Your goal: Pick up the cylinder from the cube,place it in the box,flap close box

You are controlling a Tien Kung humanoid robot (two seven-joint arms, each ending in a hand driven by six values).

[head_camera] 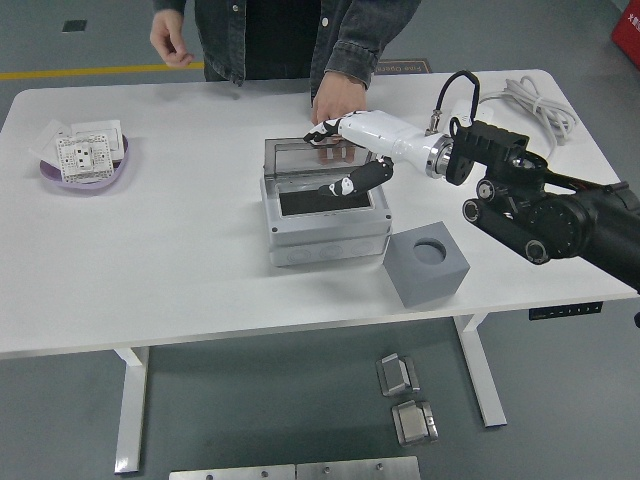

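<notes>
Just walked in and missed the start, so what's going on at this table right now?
The robot's right hand is reaching over the grey box, its fingers on the clear lid, which is raised. A person at the far side rests a hand on the table just behind the box. The grey cube sits right of the box with its round hole empty. No cylinder can be seen inside the box. The left arm is out of view.

light: I get bright, even overhead light
shadows: soft under the table (180,250)
focus: pretty sharp everywhere
</notes>
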